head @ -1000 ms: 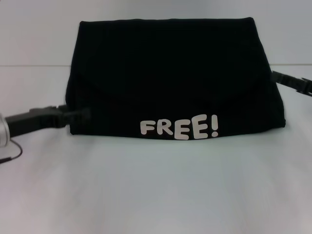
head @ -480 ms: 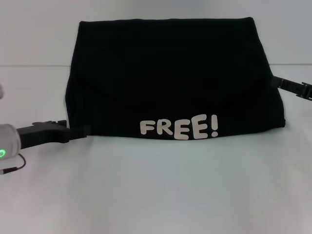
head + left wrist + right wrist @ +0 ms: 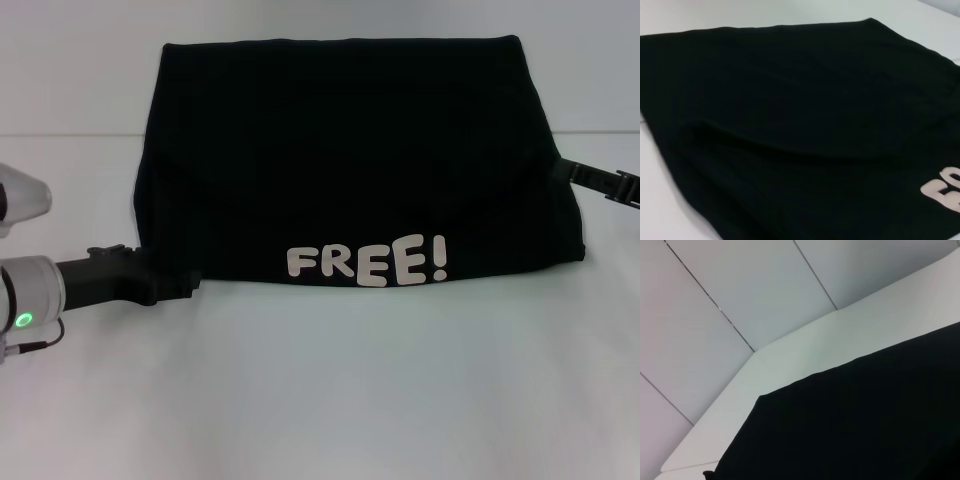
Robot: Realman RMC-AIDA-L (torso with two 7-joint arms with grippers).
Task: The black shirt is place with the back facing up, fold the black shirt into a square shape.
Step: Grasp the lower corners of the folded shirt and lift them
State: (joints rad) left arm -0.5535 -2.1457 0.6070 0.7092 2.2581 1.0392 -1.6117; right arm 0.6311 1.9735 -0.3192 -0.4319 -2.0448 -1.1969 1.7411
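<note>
The black shirt lies on the white table as a wide folded block. White lettering "FREE!" runs along its near edge. My left gripper sits low at the shirt's near left corner, its tip touching the fabric edge. The left wrist view is filled with the shirt and a bit of the lettering. My right gripper reaches over the shirt's right edge about halfway back, its tip in the air over the cloth. The right wrist view shows the shirt and its far corner.
The white table spreads bare in front of the shirt and to both sides. A pale wall with panel seams rises behind the table's far edge.
My left gripper has moved down, now at the near left corner. The right gripper shifted only slightly. The shirt's shape is unchanged.
</note>
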